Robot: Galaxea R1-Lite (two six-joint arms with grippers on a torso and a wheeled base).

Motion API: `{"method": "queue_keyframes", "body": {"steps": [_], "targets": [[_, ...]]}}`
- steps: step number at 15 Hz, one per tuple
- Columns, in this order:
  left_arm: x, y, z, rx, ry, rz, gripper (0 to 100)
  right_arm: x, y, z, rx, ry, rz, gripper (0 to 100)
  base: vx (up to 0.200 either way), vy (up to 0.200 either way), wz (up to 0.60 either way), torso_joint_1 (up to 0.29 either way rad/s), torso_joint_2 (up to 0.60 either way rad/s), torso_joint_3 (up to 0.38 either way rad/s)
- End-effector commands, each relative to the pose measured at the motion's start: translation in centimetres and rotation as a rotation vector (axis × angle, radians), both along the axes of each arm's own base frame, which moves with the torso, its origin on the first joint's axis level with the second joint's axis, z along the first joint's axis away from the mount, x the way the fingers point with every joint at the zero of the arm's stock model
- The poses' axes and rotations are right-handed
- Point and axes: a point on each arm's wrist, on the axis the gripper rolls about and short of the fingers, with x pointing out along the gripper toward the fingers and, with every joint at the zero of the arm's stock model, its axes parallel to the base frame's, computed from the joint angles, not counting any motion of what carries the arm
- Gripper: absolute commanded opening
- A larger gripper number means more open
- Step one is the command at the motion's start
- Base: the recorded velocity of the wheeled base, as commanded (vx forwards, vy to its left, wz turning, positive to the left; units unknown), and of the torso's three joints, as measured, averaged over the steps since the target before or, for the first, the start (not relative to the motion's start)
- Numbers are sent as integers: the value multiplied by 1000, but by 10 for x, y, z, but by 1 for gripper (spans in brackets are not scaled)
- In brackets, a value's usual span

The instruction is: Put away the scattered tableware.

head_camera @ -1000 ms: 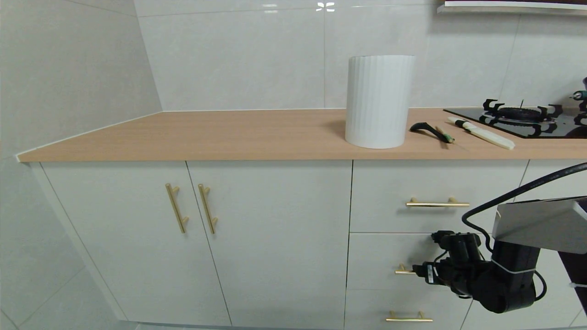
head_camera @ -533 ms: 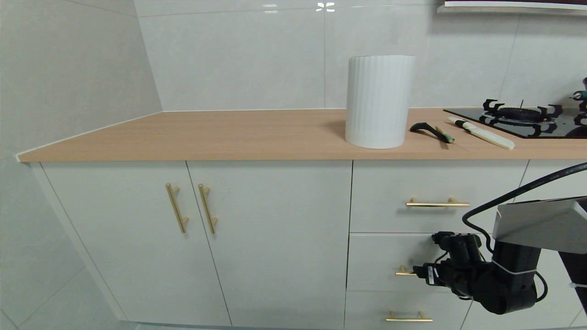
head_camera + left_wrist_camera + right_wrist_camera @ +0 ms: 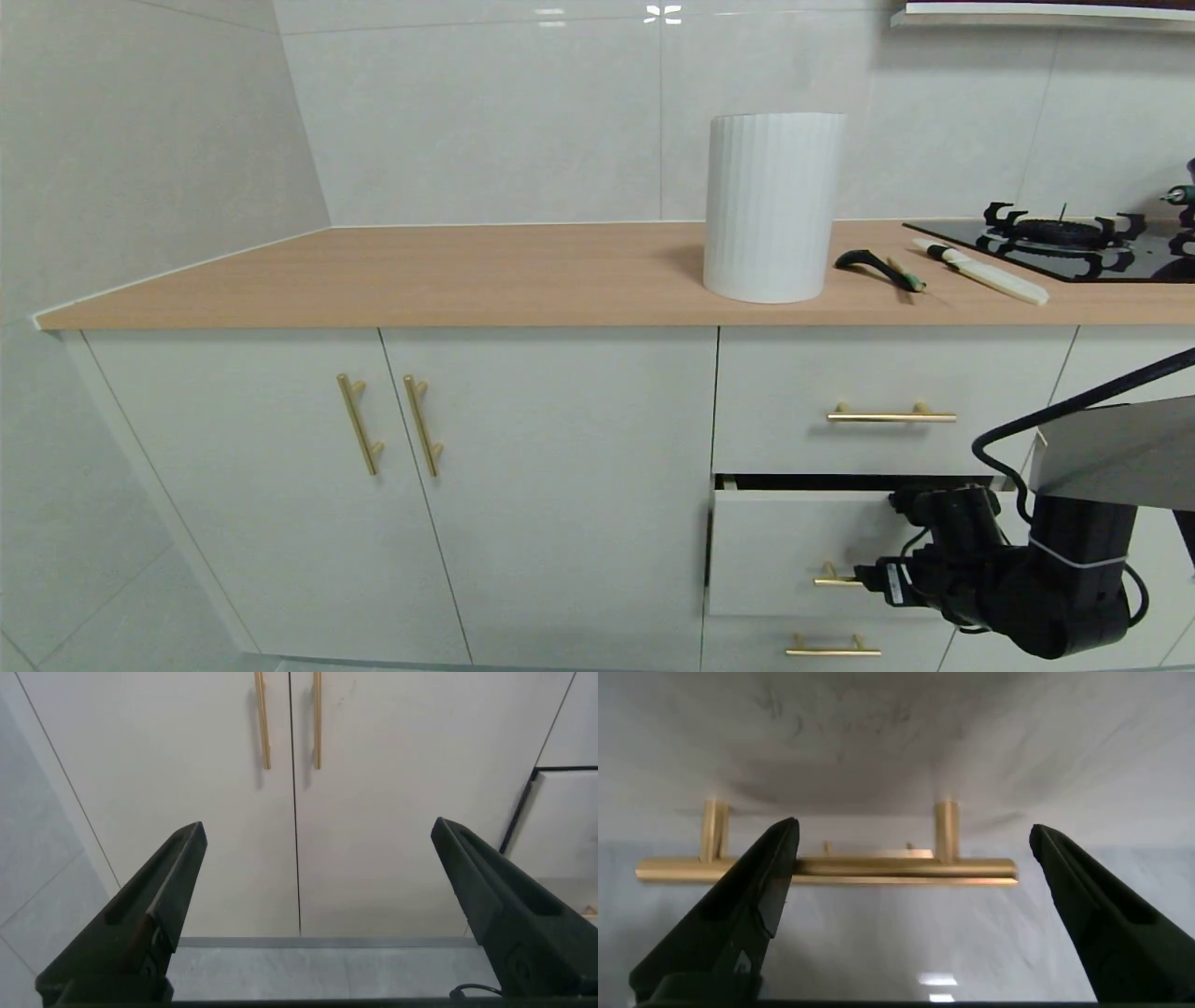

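Our right hand (image 3: 912, 840) sits at the middle drawer (image 3: 784, 551), fingers spread wide, with the brass handle (image 3: 878, 868) across the gap. The drawer stands slightly open. Our left hand (image 3: 318, 840) gapes wide before the cupboard doors (image 3: 374, 812). On the desk (image 3: 420, 275), a knife (image 3: 980, 271) and a black utensil (image 3: 864, 261) lie beside the white holder (image 3: 770, 207).

This is looking like a home kitchen: a gas hob (image 3: 1060, 238) is sitting on the wooden surface (image 3: 467, 271), glossy wall tiles (image 3: 485, 121) are rising behind, and white cabinets (image 3: 541, 485) with brass handles (image 3: 359, 437) are standing beneath
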Motion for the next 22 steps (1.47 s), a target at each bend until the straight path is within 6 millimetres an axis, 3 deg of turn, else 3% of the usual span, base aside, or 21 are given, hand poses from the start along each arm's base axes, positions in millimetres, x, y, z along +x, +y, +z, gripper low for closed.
{"method": "queue_keyframes", "body": {"steps": [1,2,4,7,9,13,16,22], "targets": [[0,0,0,0,-1,0,100,-27,1,43,-2,-4,29,100,0,0,0,0,0,0],[0,0,0,0,-1,0,100,-32,2,53,0,-10,37,100,0,0,0,0,0,0],[0,0,0,0,-1,0,100,-50,9,109,11,-58,76,100,0,0,0,0,0,0],[0,0,0,0,-1,0,100,-63,21,163,37,-165,126,100,0,0,0,0,0,0],[0,0,0,0,-1,0,100,-59,24,175,45,-198,130,100,0,0,0,0,0,0],[0,0,0,0,-1,0,100,-39,28,157,96,-160,64,100,0,0,0,0,0,0],[0,0,0,0,-1,0,100,-19,33,120,87,-135,56,100,0,0,0,0,0,0],[0,0,0,0,-1,0,100,-1,36,83,49,-159,10,100,0,0,0,0,0,0]]}}
